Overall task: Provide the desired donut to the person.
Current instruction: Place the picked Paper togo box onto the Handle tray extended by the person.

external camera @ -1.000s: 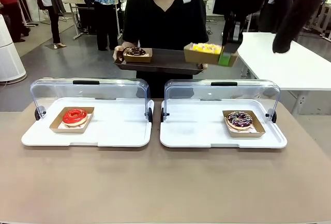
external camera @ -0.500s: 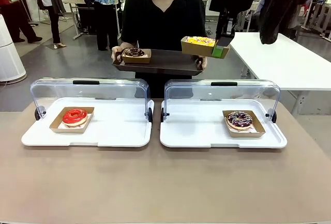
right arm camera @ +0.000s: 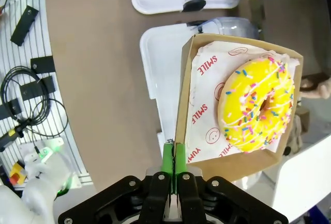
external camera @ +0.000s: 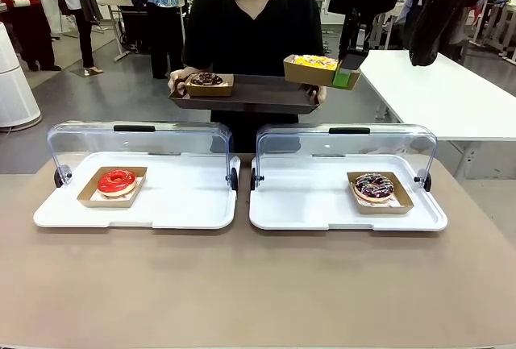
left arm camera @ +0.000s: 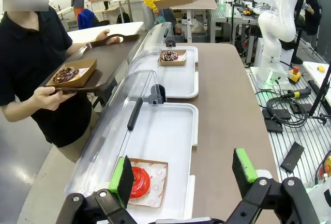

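Note:
A yellow sprinkled donut [external camera: 313,62] [right arm camera: 257,105] lies in a brown paper box [external camera: 316,71] [right arm camera: 207,125]. My right gripper [external camera: 348,77] [right arm camera: 174,158] is shut on that box's side wall and holds it at the right end of the dark tray [external camera: 258,95]. Whether the box touches the tray I cannot tell. The person [external camera: 254,31] [left arm camera: 31,53] in a black T-shirt holds the tray in both hands across the table; a chocolate donut [external camera: 206,80] [left arm camera: 65,74] in its box sits on its left end. My left gripper [left arm camera: 183,175] hangs open to the left of the left case.
Two white display trays with raised clear lids stand on the brown table. The left one [external camera: 185,204] holds a red glazed donut [external camera: 117,180] [left arm camera: 138,181]. The right one [external camera: 306,204] holds a chocolate sprinkled donut [external camera: 373,185] [left arm camera: 169,56]. A white table [external camera: 451,99] stands at the far right.
My right gripper has lifted the yellow donut's box a little and carried it left, over the tray's right end. The person has shifted the tray slightly left and up.

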`<state>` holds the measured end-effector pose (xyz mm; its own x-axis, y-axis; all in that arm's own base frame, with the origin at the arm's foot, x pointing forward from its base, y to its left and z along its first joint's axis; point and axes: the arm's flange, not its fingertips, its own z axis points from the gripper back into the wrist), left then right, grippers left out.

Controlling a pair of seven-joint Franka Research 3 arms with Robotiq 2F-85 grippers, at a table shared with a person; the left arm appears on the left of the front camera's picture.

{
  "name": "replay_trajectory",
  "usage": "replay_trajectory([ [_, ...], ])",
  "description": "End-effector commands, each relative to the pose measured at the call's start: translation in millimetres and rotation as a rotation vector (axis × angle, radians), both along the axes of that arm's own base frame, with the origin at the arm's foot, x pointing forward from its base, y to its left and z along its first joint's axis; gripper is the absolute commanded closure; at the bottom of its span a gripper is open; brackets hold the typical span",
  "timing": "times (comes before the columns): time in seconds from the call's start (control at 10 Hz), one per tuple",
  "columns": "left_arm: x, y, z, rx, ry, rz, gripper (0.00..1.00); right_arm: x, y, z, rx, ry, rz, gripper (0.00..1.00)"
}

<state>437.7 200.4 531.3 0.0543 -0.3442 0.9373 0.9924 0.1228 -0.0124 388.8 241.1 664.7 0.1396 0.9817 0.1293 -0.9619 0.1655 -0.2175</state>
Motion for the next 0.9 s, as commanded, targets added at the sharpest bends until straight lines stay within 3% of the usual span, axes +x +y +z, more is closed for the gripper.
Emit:
replay_trajectory([
  [0.0,-0.4,0.9,2.0,0.004,-0.002,0.008,0.0,-1.4,0.2,0.8,0.002,0.006,-0.018,1.0],
  [0.8,-0.4,0.9,2.0,0.004,-0.002,0.008,0.0,-1.4,0.2,0.8,0.002,0.006,-0.018,1.0],
])
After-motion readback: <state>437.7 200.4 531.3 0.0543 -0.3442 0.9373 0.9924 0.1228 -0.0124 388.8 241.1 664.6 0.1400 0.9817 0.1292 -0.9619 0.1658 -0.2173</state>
